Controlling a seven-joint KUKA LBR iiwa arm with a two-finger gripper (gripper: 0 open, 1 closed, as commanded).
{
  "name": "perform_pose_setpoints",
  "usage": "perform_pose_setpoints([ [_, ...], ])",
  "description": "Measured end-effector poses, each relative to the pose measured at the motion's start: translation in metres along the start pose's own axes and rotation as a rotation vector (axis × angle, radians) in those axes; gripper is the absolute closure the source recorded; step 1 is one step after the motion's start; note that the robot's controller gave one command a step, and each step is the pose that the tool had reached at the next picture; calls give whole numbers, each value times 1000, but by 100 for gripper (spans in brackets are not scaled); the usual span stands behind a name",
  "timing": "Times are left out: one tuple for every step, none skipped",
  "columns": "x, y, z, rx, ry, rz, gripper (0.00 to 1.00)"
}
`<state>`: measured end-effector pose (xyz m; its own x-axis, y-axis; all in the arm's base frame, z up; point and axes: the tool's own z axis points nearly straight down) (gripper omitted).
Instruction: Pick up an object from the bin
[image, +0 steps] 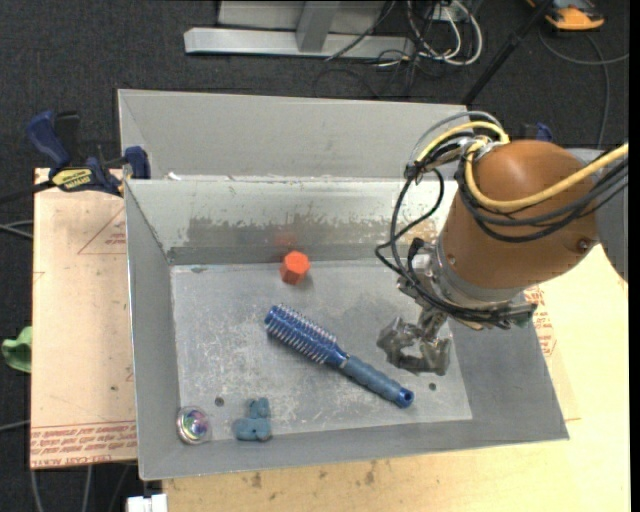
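- Bin (148, 300): grey sheet metal, sloped walls, flat floor that is scuffed and scratched.
- Hairbrush (335, 357): blue plastic, round bristled head, straight handle. It lies diagonally mid-floor with the head to the upper left.
- Hand (415, 347): dark metal, low over the right part of the floor, just beside the handle end of the hairbrush. Whether it is open or closed cannot be told.
- Wrist cover (520, 220): smooth, orange-brown, domed.
- Orange block (295, 266): small, near the back wall.
- Blue lump (253, 421) and shiny ball (192, 424): front-left corner, near each other.
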<state>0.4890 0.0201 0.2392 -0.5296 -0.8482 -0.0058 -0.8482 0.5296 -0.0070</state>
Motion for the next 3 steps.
perform_pose_setpoints([
  [-11,0,99,-14,8,35,100],
  [-13,-19,84,-5,4,411,100],
  [-4,4,98,-7,7,572,100],
])
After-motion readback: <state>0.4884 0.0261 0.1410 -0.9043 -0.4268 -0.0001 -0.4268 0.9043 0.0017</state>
